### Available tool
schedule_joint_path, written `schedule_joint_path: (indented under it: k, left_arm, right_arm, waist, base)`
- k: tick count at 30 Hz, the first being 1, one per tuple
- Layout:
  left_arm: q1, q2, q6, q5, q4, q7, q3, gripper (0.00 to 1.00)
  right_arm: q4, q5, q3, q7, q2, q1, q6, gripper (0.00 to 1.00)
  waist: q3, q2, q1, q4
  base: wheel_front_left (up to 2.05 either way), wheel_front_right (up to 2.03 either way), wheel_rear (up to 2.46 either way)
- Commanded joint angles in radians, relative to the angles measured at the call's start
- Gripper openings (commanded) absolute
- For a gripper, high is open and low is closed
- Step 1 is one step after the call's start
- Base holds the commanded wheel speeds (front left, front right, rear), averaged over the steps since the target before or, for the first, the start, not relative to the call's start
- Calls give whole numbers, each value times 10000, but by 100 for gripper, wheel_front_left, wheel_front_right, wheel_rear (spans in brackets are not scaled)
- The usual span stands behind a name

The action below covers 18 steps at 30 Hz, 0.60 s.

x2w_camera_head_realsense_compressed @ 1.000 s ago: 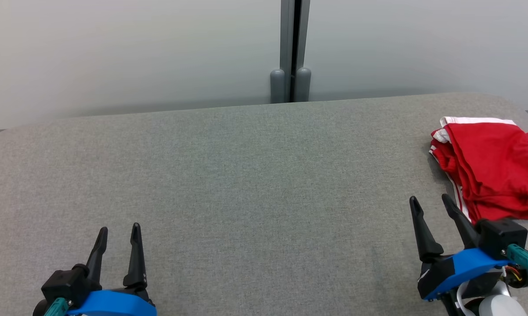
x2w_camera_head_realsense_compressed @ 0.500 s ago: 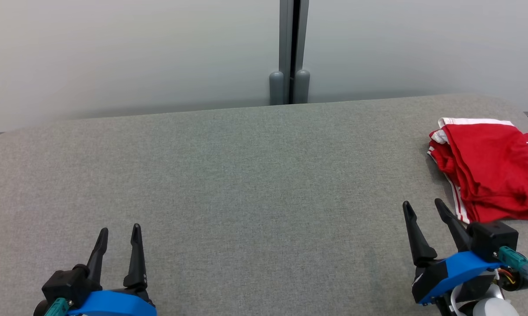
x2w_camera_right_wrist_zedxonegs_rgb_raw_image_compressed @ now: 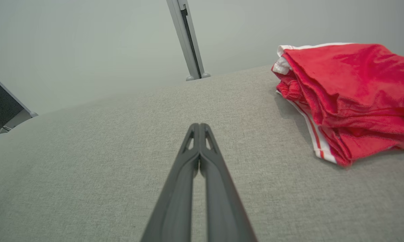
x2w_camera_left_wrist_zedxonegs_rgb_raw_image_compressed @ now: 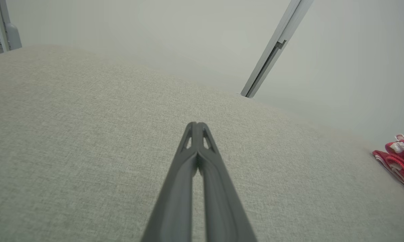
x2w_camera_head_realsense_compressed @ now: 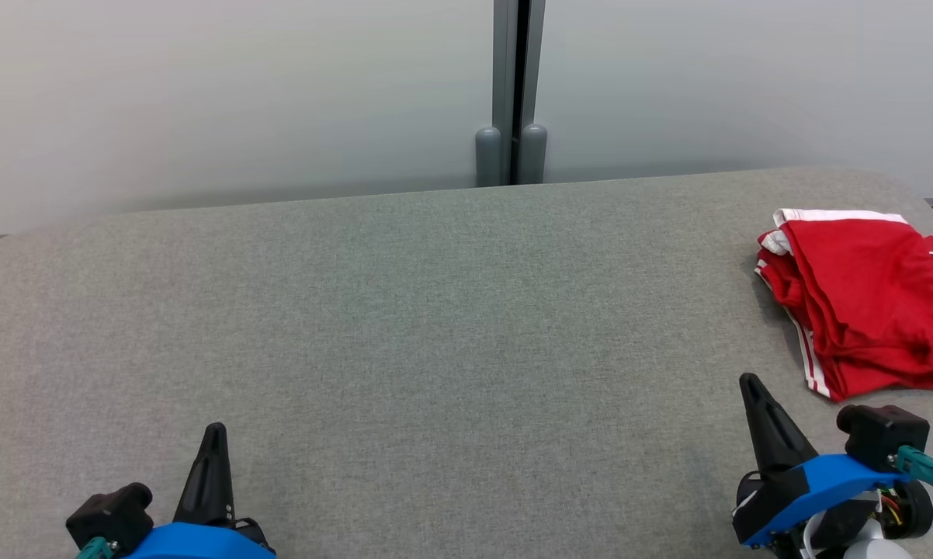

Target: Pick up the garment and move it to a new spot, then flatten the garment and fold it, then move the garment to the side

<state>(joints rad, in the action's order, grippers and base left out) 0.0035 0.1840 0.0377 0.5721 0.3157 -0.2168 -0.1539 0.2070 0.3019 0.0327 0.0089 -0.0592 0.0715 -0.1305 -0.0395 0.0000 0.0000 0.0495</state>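
The garment point(x2w_camera_head_realsense_compressed: 870, 299) is red with white trim and lies folded in a loose pile at the far right of the grey padded table point(x2w_camera_head_realsense_compressed: 435, 326). It also appears at the right of the right wrist view as the garment point(x2w_camera_right_wrist_zedxonegs_rgb_raw_image_compressed: 350, 94), and at the right edge of the left wrist view as a garment point(x2w_camera_left_wrist_zedxonegs_rgb_raw_image_compressed: 400, 158). My right gripper point(x2w_camera_head_realsense_compressed: 750, 384) hovers near the front edge, left of and below the pile, shut and empty. My left gripper point(x2w_camera_head_realsense_compressed: 216, 431) sits at the lower left, shut with nothing in it. Both pairs of fingertips meet in the wrist views point(x2w_camera_left_wrist_zedxonegs_rgb_raw_image_compressed: 197, 125) point(x2w_camera_right_wrist_zedxonegs_rgb_raw_image_compressed: 199, 126).
A pale wall with a grey vertical post point(x2w_camera_head_realsense_compressed: 511, 89) stands behind the table's far edge. A dark slanted panel point(x2w_camera_right_wrist_zedxonegs_rgb_raw_image_compressed: 2, 106) sits beyond the table's left end in the right wrist view. Bare grey fabric stretches between the two grippers.
Both grippers have gone from open to shut and have drawn back toward the near edge. The garment has not moved.
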Motion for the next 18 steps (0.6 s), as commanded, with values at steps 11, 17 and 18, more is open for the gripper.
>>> schedule_joint_path:
  k: [11,17,18]
  left_arm:
    - [-395,-170,210,1823,-278,556,534,0]
    - [-475,-274,274,2587,-322,800,732,0]
    - [-487,-290,285,2709,-329,838,760,0]
  right_arm:
    - [-111,2320,130,155,16,134,-1,0]
    - [-76,3281,188,228,22,157,-1,0]
    - [-69,3439,197,240,23,162,-1,0]
  waist:
    - [36,0,0,-53]
    - [55,0,0,-78]
    - [58,0,0,-82]
  base:
    - [0,0,0]
    - [0,0,0]
    - [0,0,0]
